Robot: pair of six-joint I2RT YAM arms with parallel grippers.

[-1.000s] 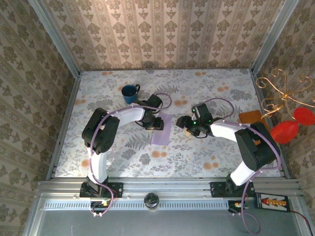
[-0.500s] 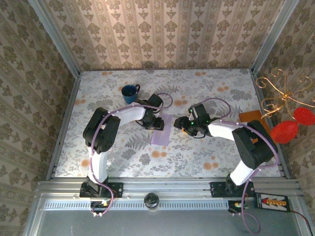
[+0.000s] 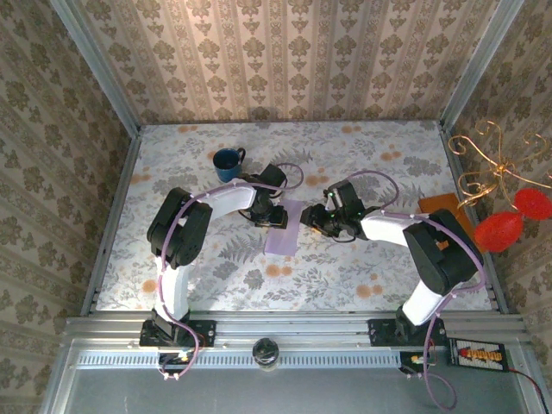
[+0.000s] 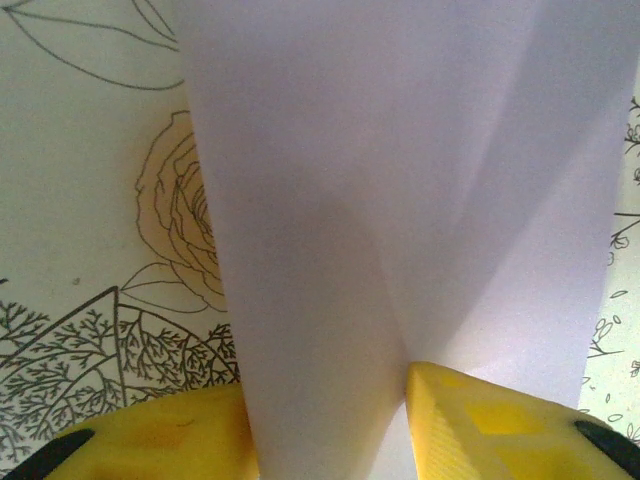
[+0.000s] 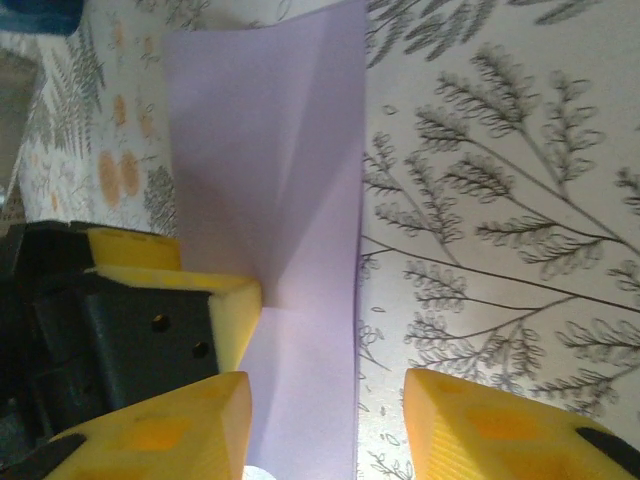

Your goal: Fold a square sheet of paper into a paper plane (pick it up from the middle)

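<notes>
The left end effector (image 3: 274,217) (jaws part open) is straddling the sheet's left edge. The right end effector (image 3: 312,219) (jaws parted) is straddling the sheet's right edge, which is running near-to-far.

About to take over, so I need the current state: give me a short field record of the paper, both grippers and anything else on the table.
sheet: square sheet of paper, folded into a narrow strip, mid-table
left gripper: jaws part open, astride its left edge
right gripper: jaws open, astride its edge
others: blue mug beyond it, to the left; orange-brown rectangle far right
</notes>
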